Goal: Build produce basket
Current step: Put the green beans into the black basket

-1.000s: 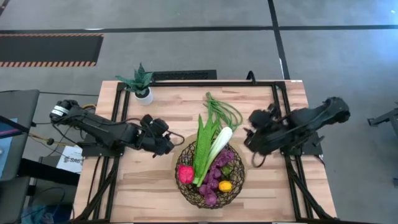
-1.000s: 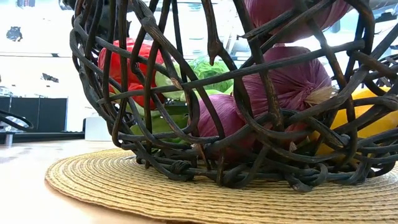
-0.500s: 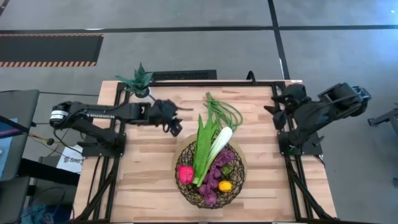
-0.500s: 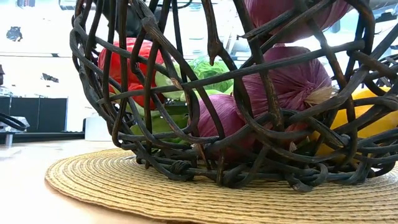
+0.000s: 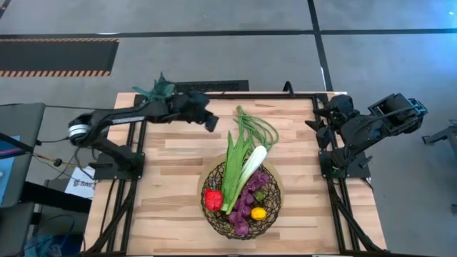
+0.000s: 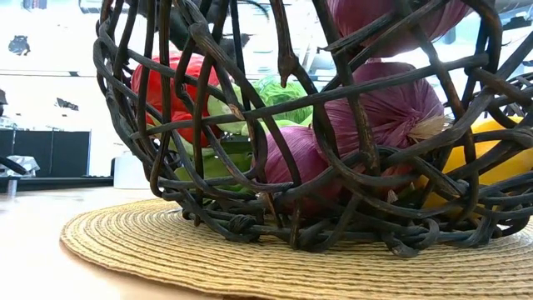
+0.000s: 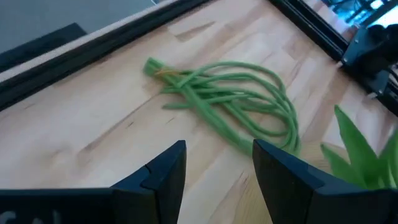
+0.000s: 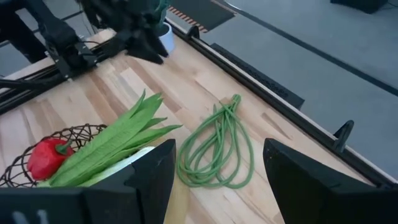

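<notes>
The dark woven wire basket (image 5: 240,227) stands on a straw mat (image 6: 250,267) at the table's near middle. It holds a red pepper (image 5: 213,199), red onions (image 5: 246,198) and a yellow lemon (image 5: 258,213). The leek (image 5: 252,163) and the green leafy stalk (image 5: 233,168) lean over its far rim. Looped green beans (image 7: 230,99) lie flat on the table beyond the basket. My left gripper (image 5: 212,123) hangs open just left of the beans (image 5: 258,128), above the table. My right gripper (image 5: 316,120) is open and raised at the table's far right.
A spiky potted plant (image 5: 161,88) in a white pot (image 8: 165,37) stands at the far left corner, partly behind my left arm. A black frame rail (image 5: 235,95) runs along the table's far edge. Bare wood lies on either side of the basket.
My left gripper has swung from beside the basket's left rim toward the table's far edge and right, ending close to the beans, and has rolled on the way. My right gripper has drawn back from the basket toward the table's right edge and risen. The produce has not moved.
</notes>
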You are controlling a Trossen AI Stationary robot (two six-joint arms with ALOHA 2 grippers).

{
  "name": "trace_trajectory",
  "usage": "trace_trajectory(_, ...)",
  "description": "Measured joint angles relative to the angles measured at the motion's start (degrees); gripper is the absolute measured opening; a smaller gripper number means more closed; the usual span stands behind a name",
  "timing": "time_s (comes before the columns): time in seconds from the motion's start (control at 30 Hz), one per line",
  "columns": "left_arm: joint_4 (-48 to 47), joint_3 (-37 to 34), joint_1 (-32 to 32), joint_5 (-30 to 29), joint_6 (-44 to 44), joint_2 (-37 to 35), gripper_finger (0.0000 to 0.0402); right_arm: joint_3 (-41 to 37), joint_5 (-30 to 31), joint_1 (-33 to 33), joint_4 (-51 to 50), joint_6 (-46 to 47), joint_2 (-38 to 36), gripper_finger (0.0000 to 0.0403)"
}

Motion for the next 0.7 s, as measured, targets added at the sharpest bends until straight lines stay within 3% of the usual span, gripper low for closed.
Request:
trace_trajectory(0.13, -6.7, 8.9, -0.3, 1.9, 3.1, 9.9, 0.0171, 0.0, -0.2, 0.0, 0.0, 0.0, -0.1, 0.026)
trace_trajectory(0.37, -28.3, 34.5, -3.0, 1.6, 11.2, 26.8, 0.0171, 0.0, -0.6, 0.0, 0.0, -0.7, 0.0, 0.026)
trace_trajectory(0.53, -33.2, 47.6, -4.6, -1.4, 15.6, 32.0, 0.0171, 0.0, -1.7, 0.0, 0.0, -2.0, -0.3, 0.026)
trace_trajectory(0.7, -35.0, 51.1, -4.2, -1.5, 19.3, 32.7, 0.0171, 0.0, -2.1, 0.0, 0.0, -2.4, -0.8, 0.026)
